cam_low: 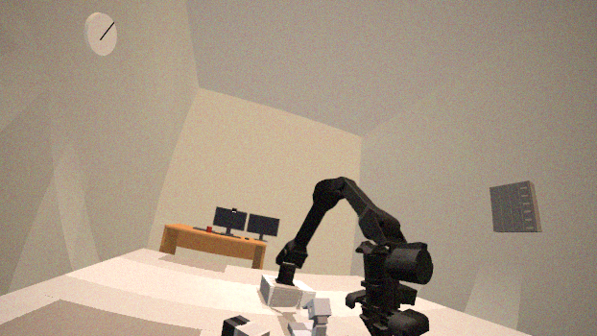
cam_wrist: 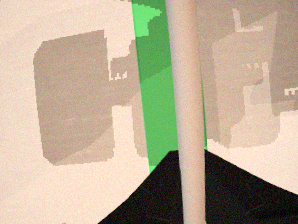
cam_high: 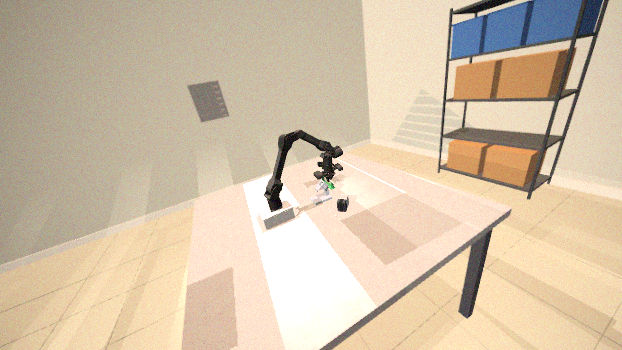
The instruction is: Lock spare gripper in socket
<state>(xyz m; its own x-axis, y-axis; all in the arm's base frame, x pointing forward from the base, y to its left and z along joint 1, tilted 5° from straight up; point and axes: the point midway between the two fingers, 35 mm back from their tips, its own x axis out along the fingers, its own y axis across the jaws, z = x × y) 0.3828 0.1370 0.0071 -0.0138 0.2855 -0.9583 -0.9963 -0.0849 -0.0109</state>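
The gripper [cam_high: 327,179] [cam_wrist: 188,154] points down and is shut on the lock pin. The pin's green part [cam_high: 328,185] [cam_wrist: 159,117] shows just below the fingers. A pale, straight rod [cam_wrist: 187,75] runs in front of the green and the black fingers in the wrist view. The light grey mount [cam_high: 321,199] [cam_low: 320,308] stands beside and below the gripper; whether the pin touches its socket cannot be told. The spare gripper [cam_high: 342,204] [cam_low: 233,324], a small black piece with a white part, lies on the table apart from the mount. The fingertips are cut off in the exterior view.
The arm's white base box [cam_high: 279,218] [cam_low: 283,294] stands on the table [cam_high: 320,260] behind the mount. The spare gripper sits close to the mount on its front side. A shelf rack [cam_high: 502,135] stands beyond the table, and a desk [cam_low: 216,242] with monitors stands in the background.
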